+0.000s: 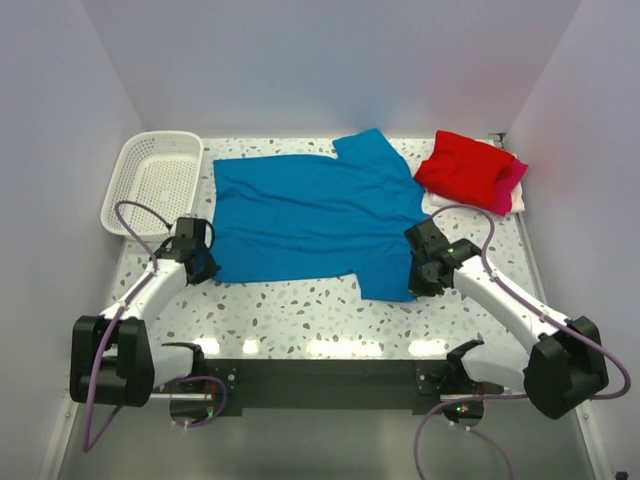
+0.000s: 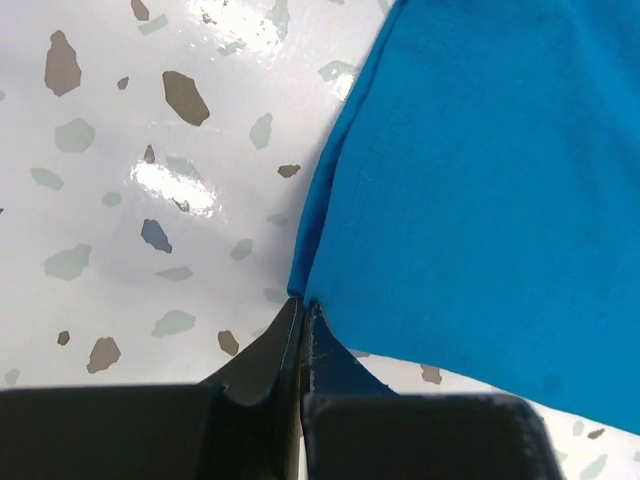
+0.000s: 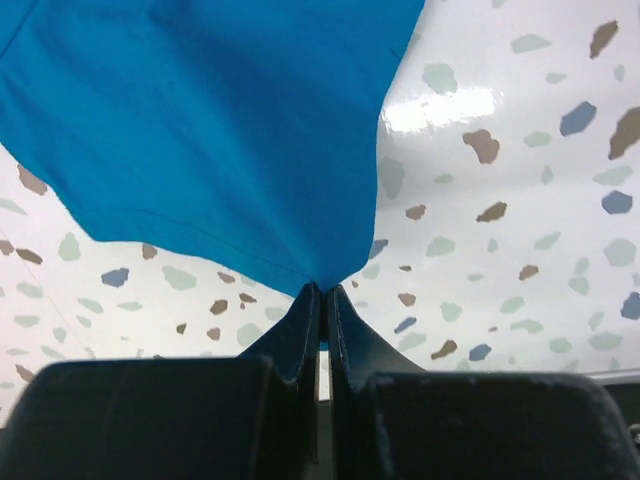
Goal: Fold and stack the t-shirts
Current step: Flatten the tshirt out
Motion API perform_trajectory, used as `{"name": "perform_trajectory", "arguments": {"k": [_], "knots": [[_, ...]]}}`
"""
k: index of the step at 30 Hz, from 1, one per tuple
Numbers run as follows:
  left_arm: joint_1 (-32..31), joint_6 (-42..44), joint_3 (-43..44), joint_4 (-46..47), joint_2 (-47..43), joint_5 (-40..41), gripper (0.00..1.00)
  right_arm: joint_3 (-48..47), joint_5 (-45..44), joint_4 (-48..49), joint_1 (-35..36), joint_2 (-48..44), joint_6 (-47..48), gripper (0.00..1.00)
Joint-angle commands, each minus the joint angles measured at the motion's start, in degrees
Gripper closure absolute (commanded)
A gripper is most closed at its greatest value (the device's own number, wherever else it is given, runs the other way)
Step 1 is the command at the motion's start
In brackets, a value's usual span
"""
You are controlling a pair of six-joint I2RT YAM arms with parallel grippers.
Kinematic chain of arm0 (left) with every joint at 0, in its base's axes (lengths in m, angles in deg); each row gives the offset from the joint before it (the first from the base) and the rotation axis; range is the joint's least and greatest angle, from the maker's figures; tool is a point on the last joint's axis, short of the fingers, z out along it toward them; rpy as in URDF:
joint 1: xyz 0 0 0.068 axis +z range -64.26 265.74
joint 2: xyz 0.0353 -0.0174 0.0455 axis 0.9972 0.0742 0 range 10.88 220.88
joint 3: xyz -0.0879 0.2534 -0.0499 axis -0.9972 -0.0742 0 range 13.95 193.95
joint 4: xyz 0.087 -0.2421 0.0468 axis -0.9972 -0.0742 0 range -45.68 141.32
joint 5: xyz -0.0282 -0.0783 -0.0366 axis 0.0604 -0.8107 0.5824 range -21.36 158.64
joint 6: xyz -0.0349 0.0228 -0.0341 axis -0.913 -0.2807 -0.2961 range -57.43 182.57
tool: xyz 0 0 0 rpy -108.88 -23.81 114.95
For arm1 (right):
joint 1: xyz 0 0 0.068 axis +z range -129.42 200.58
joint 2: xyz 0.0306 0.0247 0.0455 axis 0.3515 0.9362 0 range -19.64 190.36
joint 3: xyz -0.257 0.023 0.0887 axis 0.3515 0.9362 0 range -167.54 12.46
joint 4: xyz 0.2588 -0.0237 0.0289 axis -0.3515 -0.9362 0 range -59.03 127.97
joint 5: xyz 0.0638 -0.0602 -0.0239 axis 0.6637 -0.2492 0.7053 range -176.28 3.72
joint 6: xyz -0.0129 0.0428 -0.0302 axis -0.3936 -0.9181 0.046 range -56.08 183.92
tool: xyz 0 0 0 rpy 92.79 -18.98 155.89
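The bright blue t-shirt (image 1: pixel 310 215) lies spread flat across the middle of the table. My left gripper (image 1: pixel 205 268) is shut on its near left corner; the pinched cloth (image 2: pixel 300 285) shows at the fingertips. My right gripper (image 1: pixel 422 280) is shut on its near right corner, where the blue cloth (image 3: pixel 322 280) pulls up into a peak. The red t-shirt (image 1: pixel 462 167) sits folded at the back right on top of the magenta-pink t-shirt (image 1: pixel 510 185), of which only an edge shows.
A white mesh basket (image 1: pixel 155 182) stands at the back left. White walls close in on the left, back and right. The speckled tabletop (image 1: pixel 300 310) shows in front of the blue shirt.
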Motion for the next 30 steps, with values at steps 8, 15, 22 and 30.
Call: {"name": "perform_trajectory", "arguments": {"k": [8,15,22,30], "knots": [[0.39,-3.00,2.42,-8.56,-7.65,-6.25,1.00,-2.82,0.15,-15.50,0.11,-7.44,-0.39,1.00],[0.48,-4.15,5.23,-16.46,-13.98,-5.99,1.00,-4.05,1.21,-21.05,0.28,-10.69,-0.82,1.00],[0.48,-5.47,6.28,-22.89,-18.47,-5.91,1.00,-5.28,1.83,-25.71,0.46,-13.07,-1.53,1.00],[0.91,-3.54,8.83,-20.27,-13.21,-8.01,1.00,-11.95,-2.48,-19.13,0.46,-7.02,0.05,1.00]]}}
